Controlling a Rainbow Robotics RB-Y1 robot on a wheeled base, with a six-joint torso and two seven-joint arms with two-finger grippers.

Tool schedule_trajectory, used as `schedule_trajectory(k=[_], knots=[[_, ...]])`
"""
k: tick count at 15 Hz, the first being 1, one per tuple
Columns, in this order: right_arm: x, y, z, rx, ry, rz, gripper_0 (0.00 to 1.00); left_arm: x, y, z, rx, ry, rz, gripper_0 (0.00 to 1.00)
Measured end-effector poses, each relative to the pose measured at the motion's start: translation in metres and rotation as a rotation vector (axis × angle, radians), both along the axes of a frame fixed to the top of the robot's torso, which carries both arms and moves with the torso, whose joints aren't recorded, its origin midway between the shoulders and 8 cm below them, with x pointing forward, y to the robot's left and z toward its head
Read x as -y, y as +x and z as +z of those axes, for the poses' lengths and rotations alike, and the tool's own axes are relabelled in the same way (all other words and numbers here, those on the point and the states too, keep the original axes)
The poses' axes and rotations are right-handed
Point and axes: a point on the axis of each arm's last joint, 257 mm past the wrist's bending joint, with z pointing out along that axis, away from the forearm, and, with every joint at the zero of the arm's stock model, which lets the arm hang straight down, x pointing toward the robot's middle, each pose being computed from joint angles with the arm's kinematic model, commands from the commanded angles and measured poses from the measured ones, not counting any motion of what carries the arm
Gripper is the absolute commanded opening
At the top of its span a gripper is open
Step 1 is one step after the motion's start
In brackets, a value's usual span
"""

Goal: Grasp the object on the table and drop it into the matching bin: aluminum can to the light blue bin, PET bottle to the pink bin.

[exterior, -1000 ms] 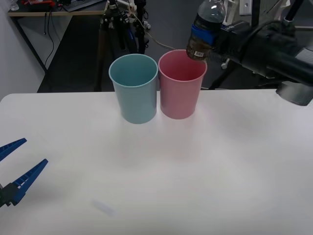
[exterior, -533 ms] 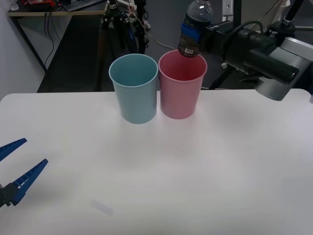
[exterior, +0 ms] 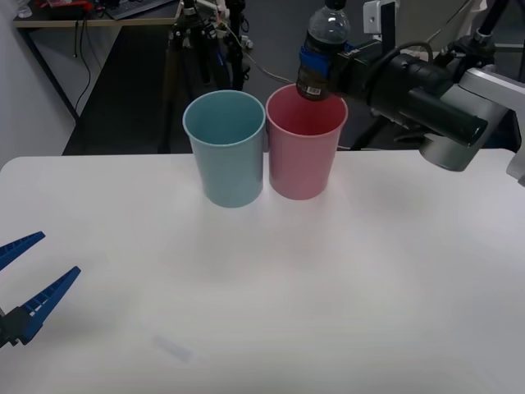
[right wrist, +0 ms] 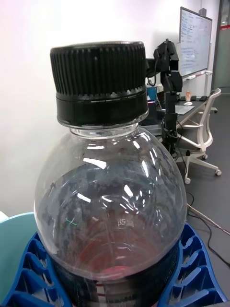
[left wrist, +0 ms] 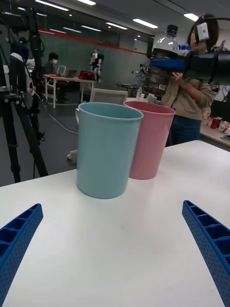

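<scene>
i see my right end effector [exterior: 328,70] clamped around the pet bottle [exterior: 318,56], holding it upright in the air just over the far rim of the pink bin [exterior: 303,152]. the light blue bin [exterior: 225,148] stands touching it on the left, on the white tabletop [exterior: 328,279]; what i can see of both bins' insides is bare. my left end effector [exterior: 20,283] rests spread wide at the near left, gripping nothing.

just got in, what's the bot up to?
Sorting a bottle. The right hand grips the PET bottle upright by its label band, holding it over the far rim of the pink bin, not yet released. The light blue bin stands beside it. The left hand waits open, well above the table.
</scene>
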Motion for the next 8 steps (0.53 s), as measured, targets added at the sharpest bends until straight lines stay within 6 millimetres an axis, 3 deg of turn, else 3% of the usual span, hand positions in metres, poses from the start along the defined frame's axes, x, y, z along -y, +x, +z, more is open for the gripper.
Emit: schedule_trajectory(k=[2, 3, 4, 5, 6, 8], knots=[[-0.0018, 0.0001, 0.0000, 0.001, 0.000, 0.002, 0.00, 0.0000, 0.0000, 0.0000, 0.000, 0.000, 0.000, 1.00], [-0.0018, 0.0002, 0.0008, 0.001, 0.002, 0.002, 0.19, 0.0000, 0.0000, 0.0000, 0.000, 0.000, 0.000, 1.00], [-0.0021, 0.0003, 0.0017, 0.000, 0.004, 0.002, 0.60, 0.0000, 0.0000, 0.0000, 0.000, 0.000, 0.000, 1.00], [-0.0028, 0.0003, 0.0022, -0.002, 0.008, 0.003, 0.94, 0.0000, 0.0000, 0.0000, 0.000, 0.000, 0.000, 1.00], [-0.0040, 0.0004, 0.0021, -0.006, 0.013, 0.003, 1.00, 0.0000, 0.0000, 0.0000, 0.000, 0.000, 0.000, 1.00], [-0.0056, 0.0001, 0.0026, -0.008, 0.017, 0.004, 1.00, 0.0000, 0.0000, 0.0000, 0.000, 0.000, 0.000, 1.00]])
